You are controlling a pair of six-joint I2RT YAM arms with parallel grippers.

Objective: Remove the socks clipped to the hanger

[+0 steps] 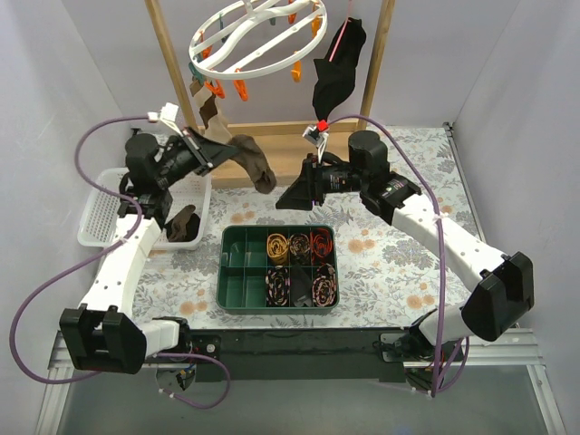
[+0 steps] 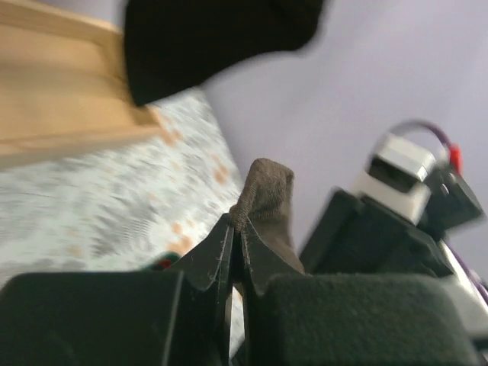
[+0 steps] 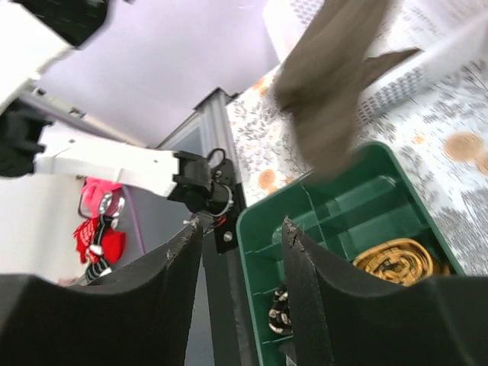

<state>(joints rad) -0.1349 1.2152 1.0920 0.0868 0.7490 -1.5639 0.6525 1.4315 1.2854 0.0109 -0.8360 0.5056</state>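
The left gripper (image 2: pixel 236 229) is pressed together, pinching one end of a dark brown sock (image 2: pixel 267 191). The sock droops over the table (image 1: pixel 381 245), below the hanger (image 1: pixel 258 41). A tan sock (image 1: pixel 208 111) hangs from the hanger's left side. The right gripper (image 3: pixel 240 232) is spread and holds nothing, near the far edge of the green tray (image 3: pixel 335 210). Another dark sock (image 1: pixel 184 222) lies in the white basket (image 1: pixel 98 217).

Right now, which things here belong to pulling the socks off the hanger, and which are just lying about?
Job: hanger; brown sock pinched in left hand; tan sock hanging under the pegs; open right hand; white basket holding a dark sock.
Lying about: green tray of rolled bundles; black garment with pink strip.
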